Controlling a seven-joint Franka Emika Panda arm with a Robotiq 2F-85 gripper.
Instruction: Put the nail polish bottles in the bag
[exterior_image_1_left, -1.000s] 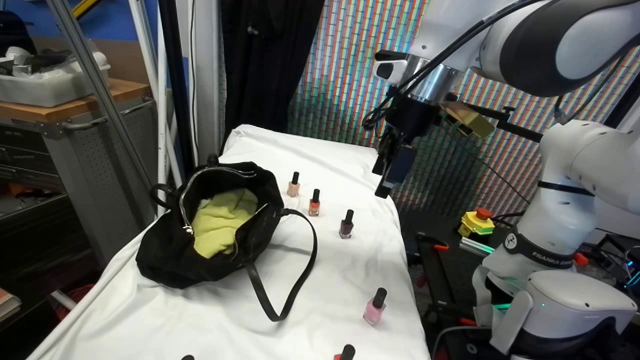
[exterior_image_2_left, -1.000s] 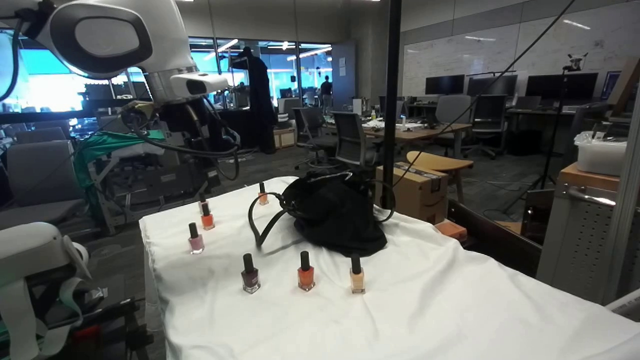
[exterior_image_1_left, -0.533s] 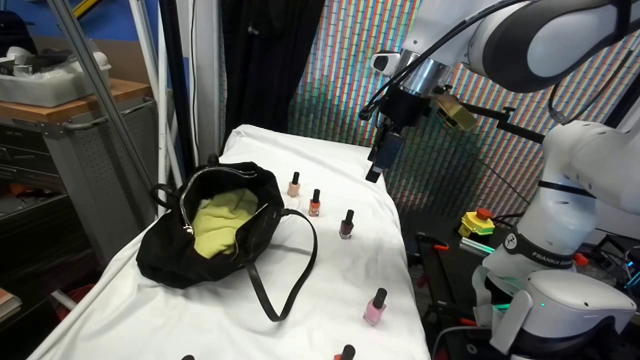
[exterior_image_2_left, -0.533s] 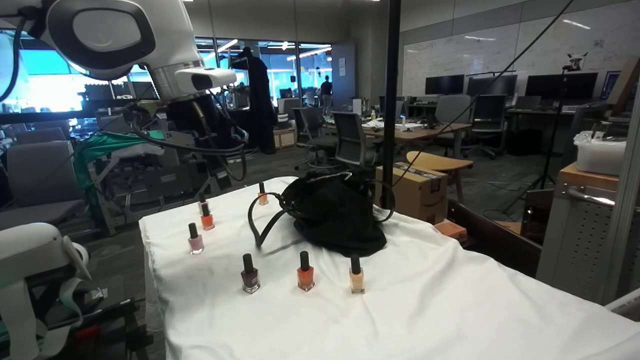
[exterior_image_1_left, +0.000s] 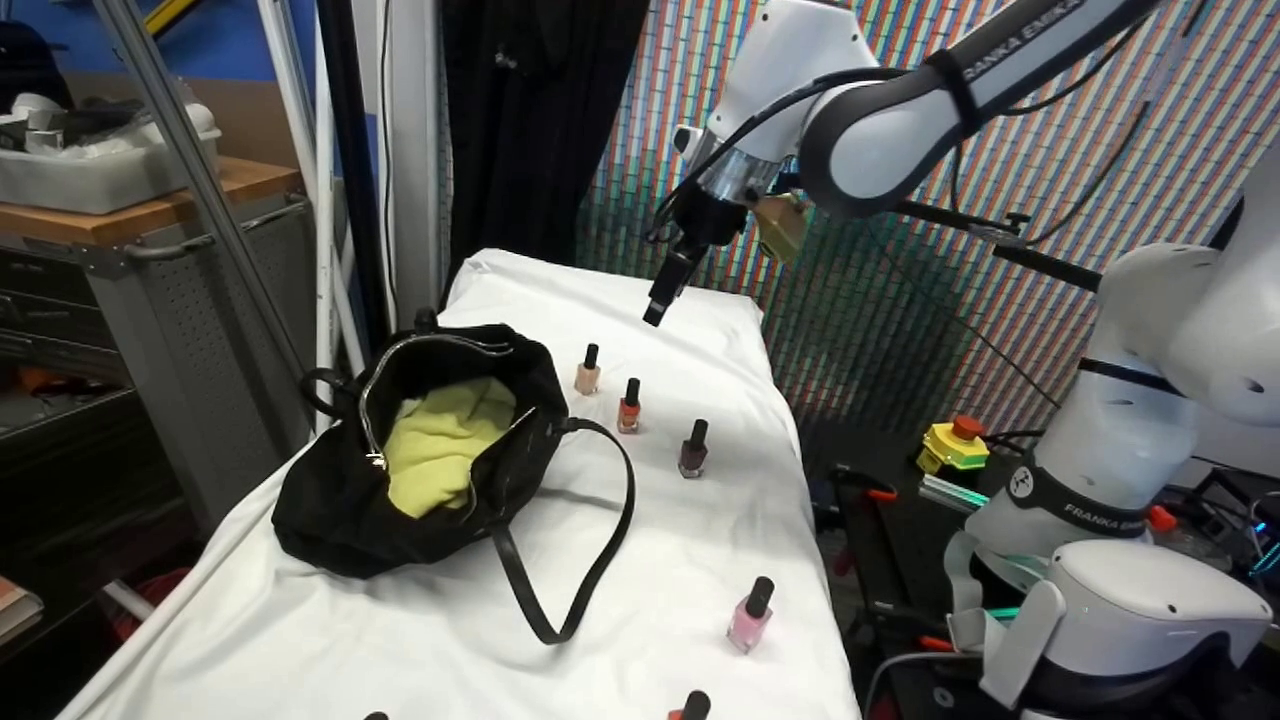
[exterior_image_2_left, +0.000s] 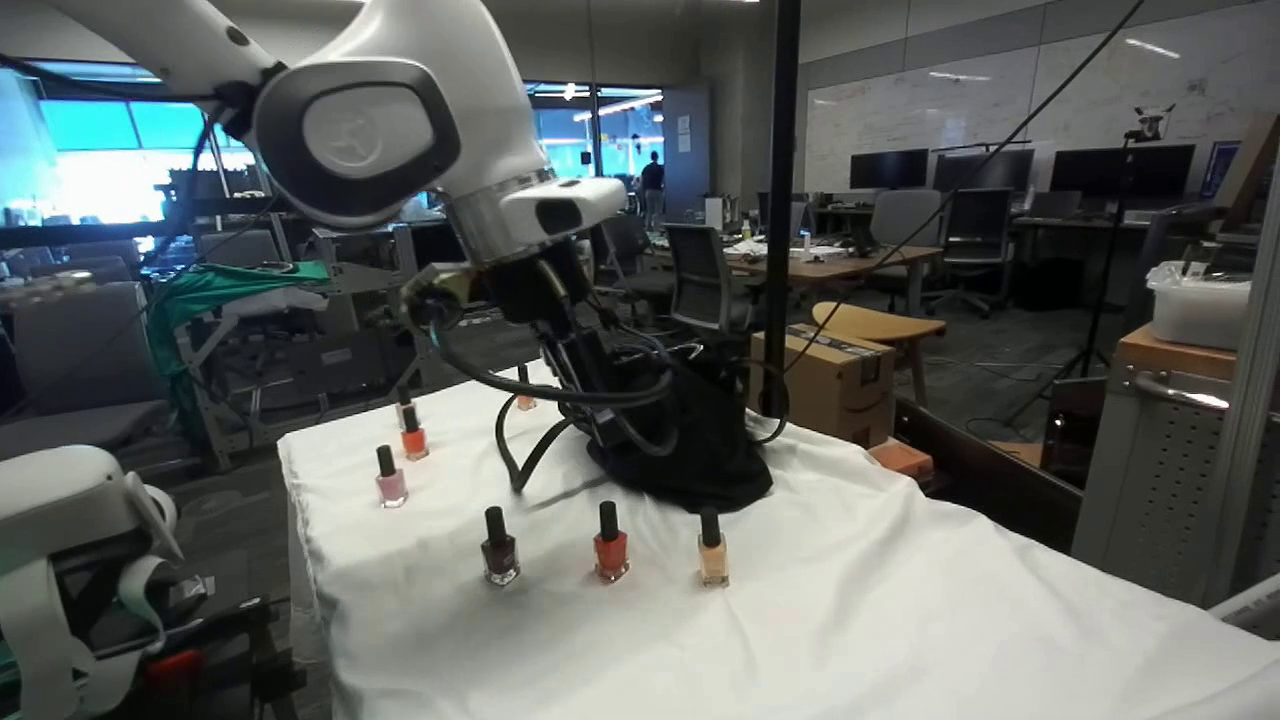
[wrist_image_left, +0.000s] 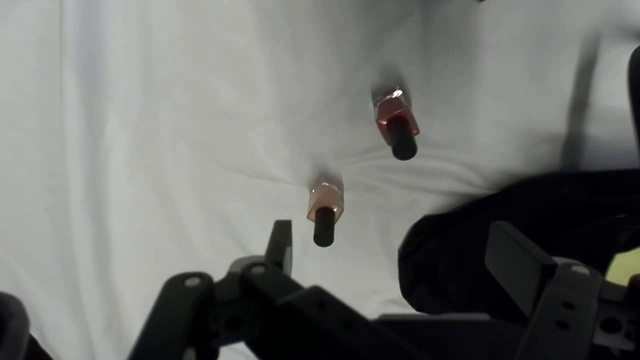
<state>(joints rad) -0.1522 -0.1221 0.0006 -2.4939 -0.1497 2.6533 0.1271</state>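
Exterior view: 7 btls (exterior_image_2_left: 611, 550) upright, 1 bag (exterior_image_2_left: 715, 462).

White arm (exterior_image_2_left: 470, 110), black cable (exterior_image_2_left: 560, 395), black tool (wrist_image_left: 394, 250)

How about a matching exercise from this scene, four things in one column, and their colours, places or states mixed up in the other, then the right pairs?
Things:
1. Bag
2. Nail polish bottles
3. Fingers
4. Push button

Descriptions:
A. Spread apart, gripping nothing
B. Red, on a yellow box
C. Black, with yellow-green showing inside
D. Upright on a white cloth

Right pairs: 1-C, 2-D, 3-A, 4-B
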